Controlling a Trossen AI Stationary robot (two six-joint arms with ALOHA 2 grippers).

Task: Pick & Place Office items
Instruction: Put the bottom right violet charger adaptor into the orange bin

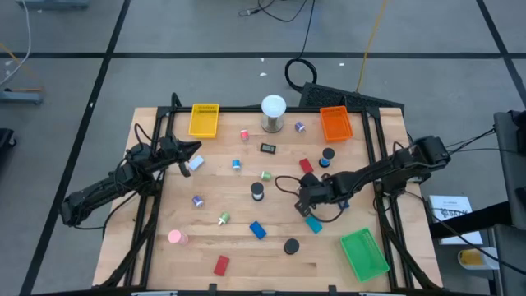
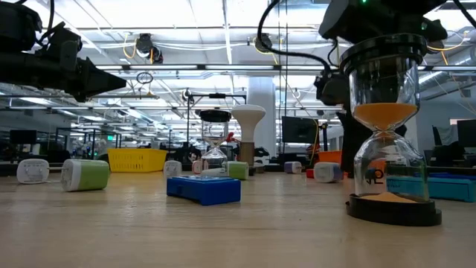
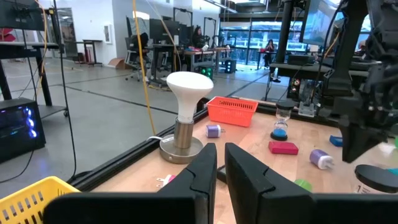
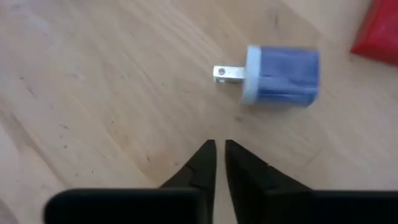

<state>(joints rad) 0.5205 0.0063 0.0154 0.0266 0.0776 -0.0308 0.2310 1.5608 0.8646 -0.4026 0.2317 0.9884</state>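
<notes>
No writing is legible. The right gripper [image 4: 219, 149] is closed and empty above the surface [image 4: 93, 74], near a blue plug [image 4: 280, 74].

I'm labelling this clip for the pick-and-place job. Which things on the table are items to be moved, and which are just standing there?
To move:
blue block
red block
pink round piece
black round piece
blue plug
hourglass

Standing there:
white bulb
yellow tray
orange tray
green tray
</notes>
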